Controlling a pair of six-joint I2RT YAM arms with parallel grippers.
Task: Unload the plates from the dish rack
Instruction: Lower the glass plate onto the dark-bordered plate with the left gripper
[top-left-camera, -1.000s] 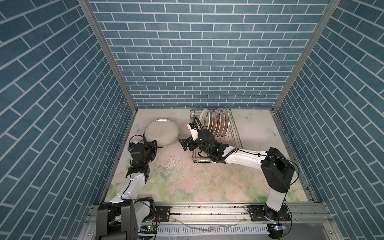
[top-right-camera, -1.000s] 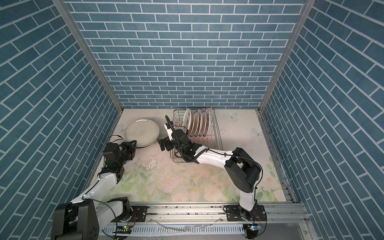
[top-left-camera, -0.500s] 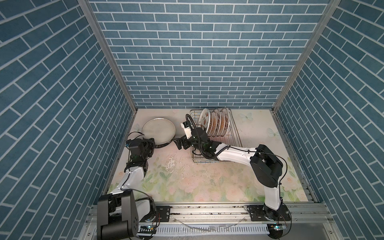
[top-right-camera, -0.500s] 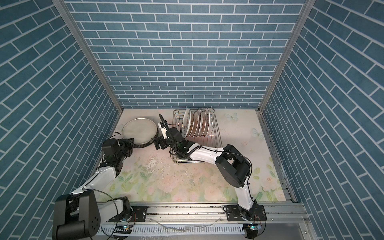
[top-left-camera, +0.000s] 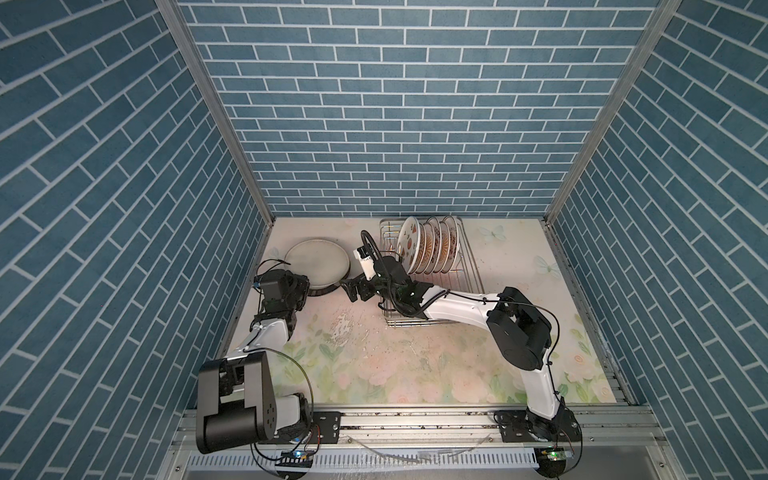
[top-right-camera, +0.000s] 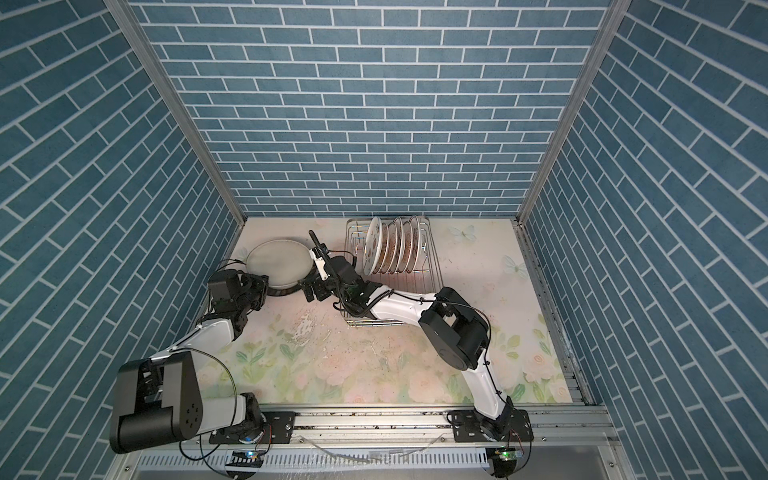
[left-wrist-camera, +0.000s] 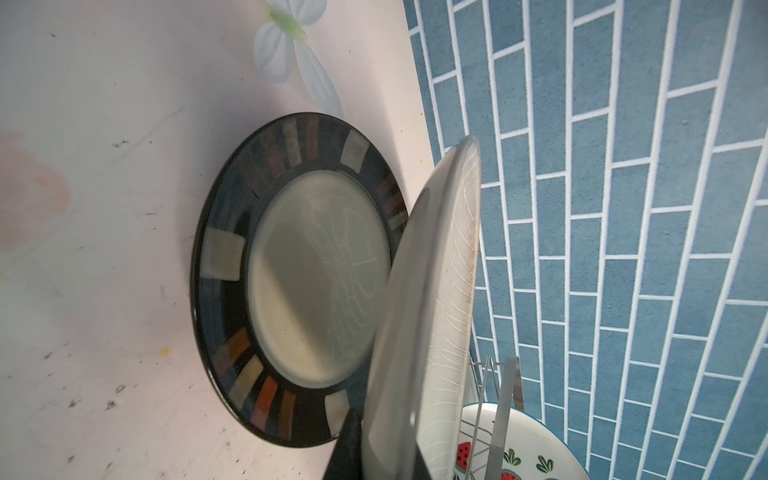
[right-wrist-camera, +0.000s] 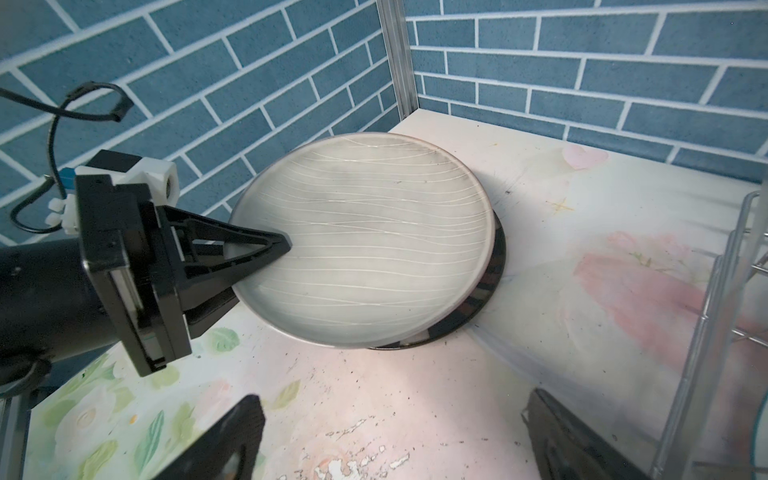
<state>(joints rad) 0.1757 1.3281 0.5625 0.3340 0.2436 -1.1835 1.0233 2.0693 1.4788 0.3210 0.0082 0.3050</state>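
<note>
A: The left gripper (right-wrist-camera: 274, 249) is clamped on the grey plate (right-wrist-camera: 365, 241) at its rim, tilted over the dark-rimmed plate (left-wrist-camera: 224, 257). The right gripper (top-left-camera: 355, 290) gapes empty beside it.

B: Released at that tilt, it could clatter and chip. The other plates (top-left-camera: 428, 249) stand in the rack (top-left-camera: 469, 266) beyond.

Matt grey plate (right-wrist-camera: 374, 241); metal wire rack (right-wrist-camera: 700, 345)
</note>
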